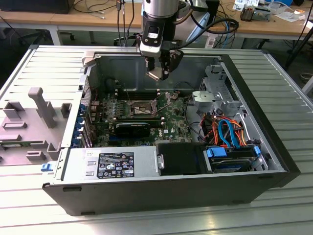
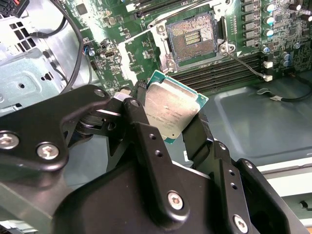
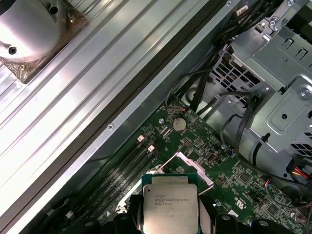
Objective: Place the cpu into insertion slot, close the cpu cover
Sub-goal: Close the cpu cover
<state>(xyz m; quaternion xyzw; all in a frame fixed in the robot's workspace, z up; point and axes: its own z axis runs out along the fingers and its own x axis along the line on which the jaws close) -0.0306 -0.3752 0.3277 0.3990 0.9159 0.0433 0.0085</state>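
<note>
Black fingers (image 2: 146, 141) of the gripper (image 2: 168, 117) clamp the cpu (image 2: 171, 108) by two opposite edges. In the first wrist view its grey lid carries several lines of small dark print. Below the jaws and well apart from the chip, the insertion slot (image 2: 191, 36) lies uncovered on the green motherboard (image 2: 122, 53). The cpu cover (image 3: 192, 169) is swung up at the slot's edge, and long black memory slots (image 2: 214, 73) run alongside it. Farther out stand the grey drive cage (image 1: 215, 95) and the orange and blue cables (image 1: 227, 129). Farthest from the jaws, a power supply (image 1: 78, 169) bears a black label (image 1: 116, 165) with white print, inside the open computer case (image 1: 171, 193).
</note>
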